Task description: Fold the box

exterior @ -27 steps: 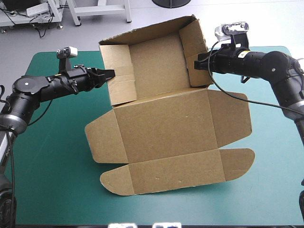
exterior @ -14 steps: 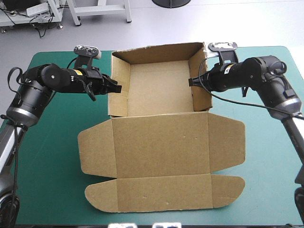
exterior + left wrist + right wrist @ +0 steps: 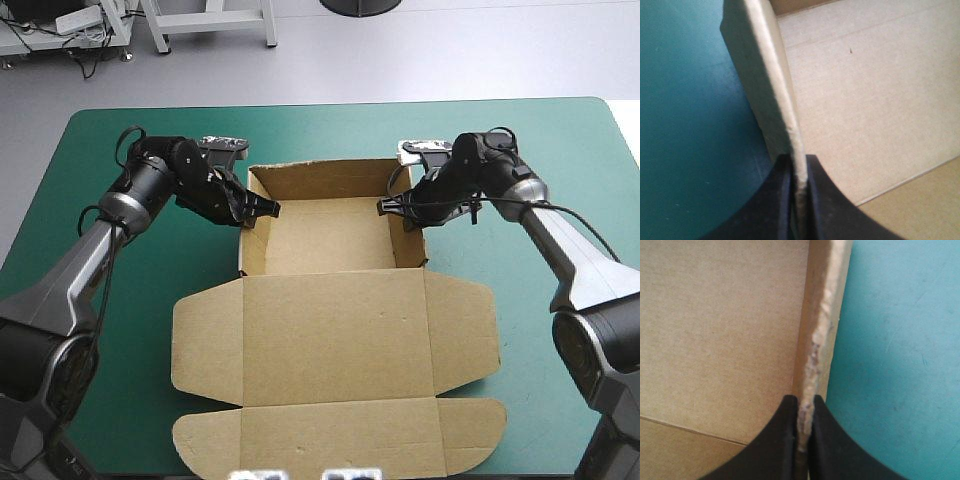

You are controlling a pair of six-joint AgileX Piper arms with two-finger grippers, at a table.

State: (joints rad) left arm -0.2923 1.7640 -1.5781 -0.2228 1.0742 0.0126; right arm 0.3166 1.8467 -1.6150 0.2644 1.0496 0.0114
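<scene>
Brown box (image 3: 335,320), centre of worktop (image 3: 560,150): tray toward far edge, lid flat nearer. Board light, stiff, probably crease-prone. Clamped on opposite side-wall rims: left end effector (image 3: 264,210), right end effector (image 3: 387,207); sound hold.

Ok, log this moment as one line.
box: open tray, lid flat on teal-green cover | left gripper: shut on left wall | right gripper: shut on right wall

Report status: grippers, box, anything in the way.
Left gripper shut on left wall of the box; right gripper shut on its right wall. Open tray, lid flat toward near edge. No obstruction visible.
</scene>
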